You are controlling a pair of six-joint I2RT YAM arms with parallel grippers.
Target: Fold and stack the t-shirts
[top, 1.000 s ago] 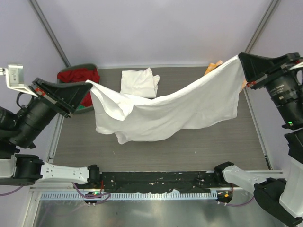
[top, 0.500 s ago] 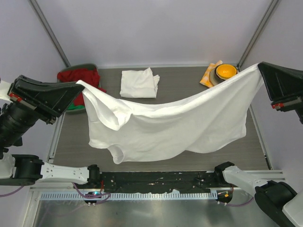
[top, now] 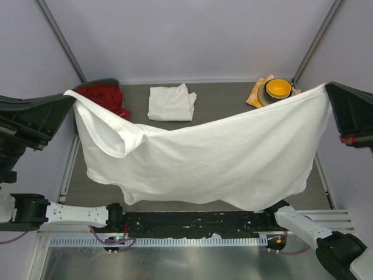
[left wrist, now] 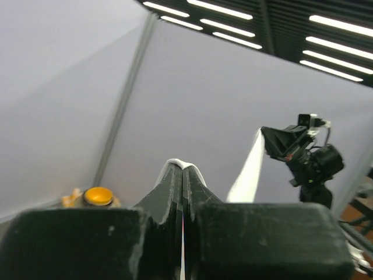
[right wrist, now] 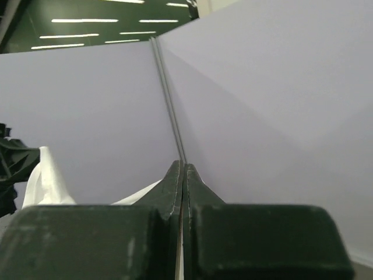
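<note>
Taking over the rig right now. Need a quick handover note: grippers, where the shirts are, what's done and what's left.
Left gripper: shut on one corner of the spread t-shirt.
Right gripper: shut on the opposite corner.
The spread t-shirt hangs stretched between the two arms over the table, sagging in the middle.
Done: one folded t-shirt lies at the far side of the table.
Left: lay the spread t-shirt down, fold it, and stack it on the folded t-shirt.
Most likely also to fold: red cloth in the bin far left.
Not part of the job: orange bowl far right.
</note>
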